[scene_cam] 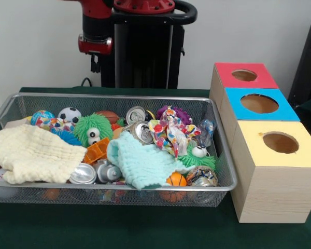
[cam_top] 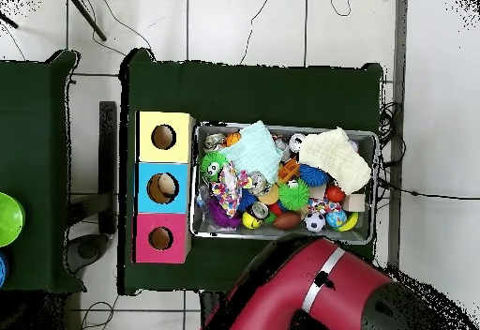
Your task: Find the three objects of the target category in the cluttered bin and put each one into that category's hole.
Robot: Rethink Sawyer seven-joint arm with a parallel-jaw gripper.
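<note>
The silver wire-mesh bin (scene_cam: 114,96) sits mid-table, full of clutter; it also shows in the overhead view (cam_top: 286,235). In it lie several drink cans (scene_cam: 143,132), a soccer ball (scene_cam: 69,114), an orange ball (scene_cam: 176,180), a green fuzzy toy (scene_cam: 92,129), a cream cloth (scene_cam: 31,153), a mint cloth (scene_cam: 140,161) and a patterned cloth (scene_cam: 168,132). Three wooden boxes with round top holes stand beside it: red (scene_cam: 246,75), blue (scene_cam: 259,104), yellow (scene_cam: 280,142). My gripper (scene_cam: 95,65) hangs drawn back behind the bin's far edge, a little left of its middle, touching nothing.
The robot pedestal (scene_cam: 145,52) stands behind the bin. In the overhead view the red arm (cam_top: 309,298) covers the table edge below the bin. The boxes (cam_top: 164,187) stand in a row against the bin's short side. Dark green cloth (scene_cam: 119,228) covers the table.
</note>
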